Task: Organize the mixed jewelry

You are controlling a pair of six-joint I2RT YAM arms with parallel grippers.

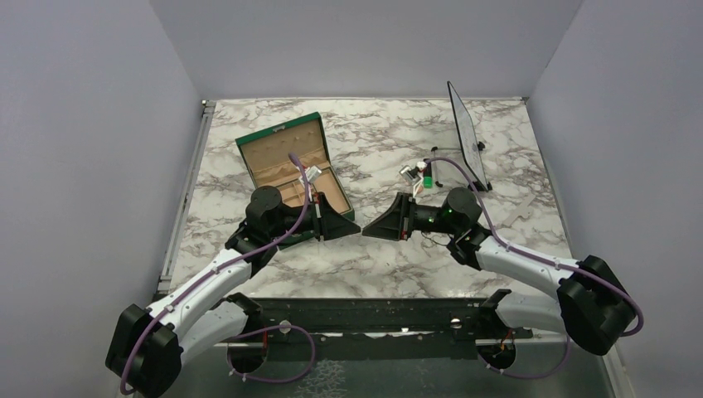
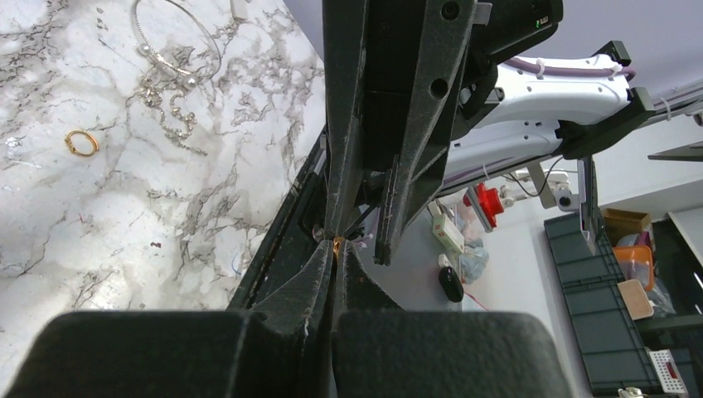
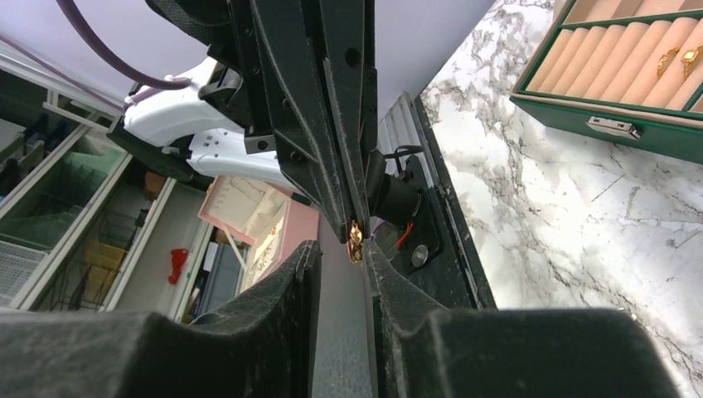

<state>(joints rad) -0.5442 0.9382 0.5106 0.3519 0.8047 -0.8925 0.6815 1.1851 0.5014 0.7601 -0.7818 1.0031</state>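
My left gripper [image 2: 335, 249] and right gripper [image 3: 340, 253] meet tip to tip above the white marble-patterned bench [image 1: 373, 133], near the front of the open green jewellery box with beige padded rolls [image 3: 564, 112].

Left jaws: pressed together, clamped on a tiny gold-coloured piece [image 3: 355, 243] (ring-like in the right wrist view).

Right jaws: apart, one on either side of that piece. I cannot tell whether they touch it.

Two gold-coloured rings [image 3: 667, 60] sit among the box's rolls. On the bench lie a loose gold-coloured ring [image 2: 81, 143] and a thin silvery looped chain [image 2: 174, 41], apart from each other.
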